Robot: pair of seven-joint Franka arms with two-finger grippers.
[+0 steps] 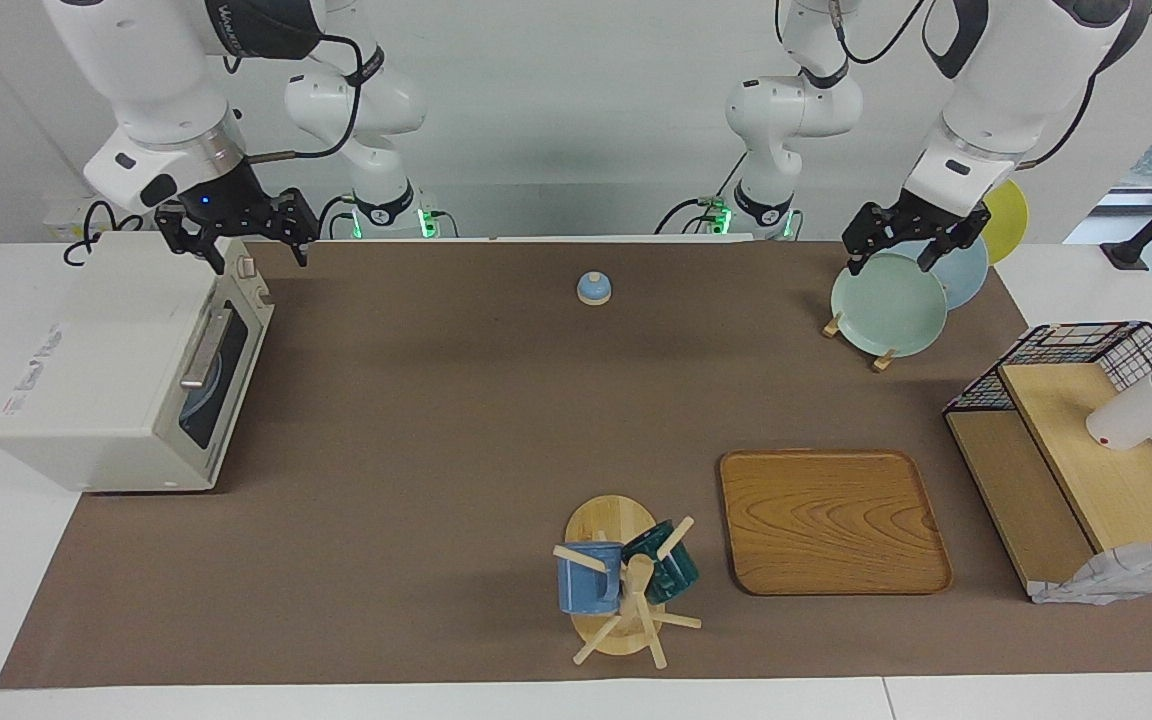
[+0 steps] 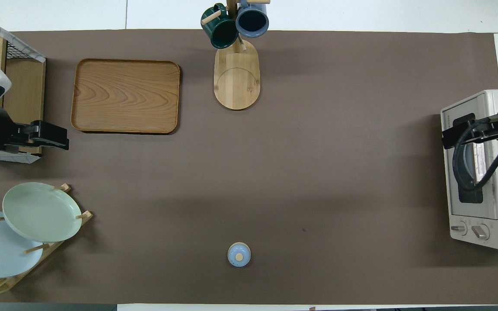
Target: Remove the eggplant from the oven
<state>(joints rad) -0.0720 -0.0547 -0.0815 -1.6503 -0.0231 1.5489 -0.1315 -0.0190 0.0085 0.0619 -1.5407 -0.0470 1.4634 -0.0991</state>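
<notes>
Oven (image 1: 126, 365) is our landmark: it stands at the right arm's end of the bench (image 1: 436, 420), with its dark glass door (image 1: 216, 375) shut, and we cannot see the eggplant, which we judge to be inside. We see the right gripper (image 1: 236, 235) hanging over the oven's door side, above the door's handle (image 1: 204, 348), fingers wide and holding nothing. Its bar runs along the door, so we think the fingers must come down to it first. The left gripper (image 1: 898, 245) waits well apart from the oven, by the wooden shelf, fingers also wide and empty.
</notes>
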